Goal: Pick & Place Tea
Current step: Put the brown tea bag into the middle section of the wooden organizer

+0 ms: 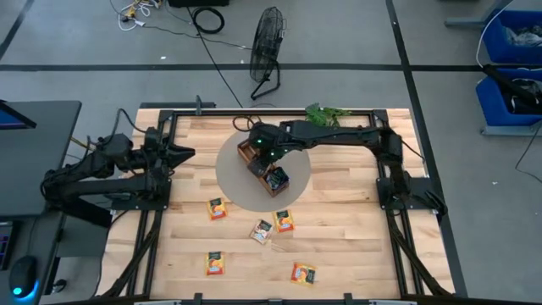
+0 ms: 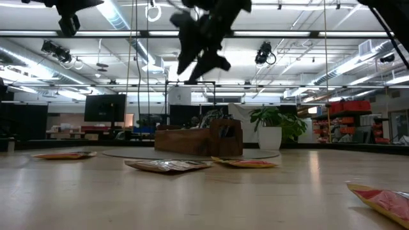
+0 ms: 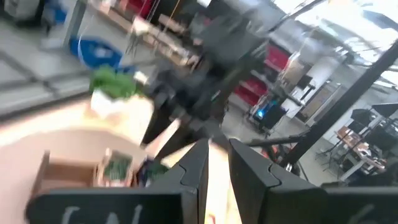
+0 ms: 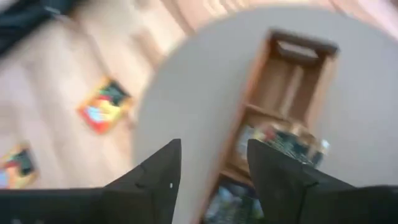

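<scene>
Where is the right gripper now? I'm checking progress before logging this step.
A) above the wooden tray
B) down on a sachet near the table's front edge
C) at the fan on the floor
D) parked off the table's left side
A: in the high view the right gripper hangs over the tray on the round mat, fingers open and empty in its wrist view.

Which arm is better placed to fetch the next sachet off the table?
Probably the right. Its hand hangs open and empty over the wooden tray, close to the nearest orange sachet. The left hand waits at the table's left edge.
</scene>
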Controlling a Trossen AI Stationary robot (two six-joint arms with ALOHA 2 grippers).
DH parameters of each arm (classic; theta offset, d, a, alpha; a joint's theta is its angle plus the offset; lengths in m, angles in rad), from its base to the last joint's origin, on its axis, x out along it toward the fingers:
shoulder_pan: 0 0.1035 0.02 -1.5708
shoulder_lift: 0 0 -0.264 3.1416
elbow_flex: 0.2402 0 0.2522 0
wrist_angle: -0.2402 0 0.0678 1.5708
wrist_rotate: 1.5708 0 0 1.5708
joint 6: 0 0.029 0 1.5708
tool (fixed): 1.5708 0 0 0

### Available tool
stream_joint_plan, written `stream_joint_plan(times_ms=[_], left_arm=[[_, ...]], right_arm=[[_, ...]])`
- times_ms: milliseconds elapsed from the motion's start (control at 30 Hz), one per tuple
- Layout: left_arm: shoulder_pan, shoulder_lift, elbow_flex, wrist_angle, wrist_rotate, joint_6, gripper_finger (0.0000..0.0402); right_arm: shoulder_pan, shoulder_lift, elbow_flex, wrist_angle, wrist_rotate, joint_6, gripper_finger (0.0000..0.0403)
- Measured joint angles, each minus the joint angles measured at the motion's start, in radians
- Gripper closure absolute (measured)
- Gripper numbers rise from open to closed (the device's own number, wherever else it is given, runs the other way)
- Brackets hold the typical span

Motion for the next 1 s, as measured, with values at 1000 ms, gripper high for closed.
stream_joint_plan(times_ms=[1000], left_arm=[[-0.067,0.595,-0.002,0.18,0.223,-0.022,0.0243]], right_arm=[[0.22,-0.302,-0.03,0.363,-0.059,-0.075,0.0289]])
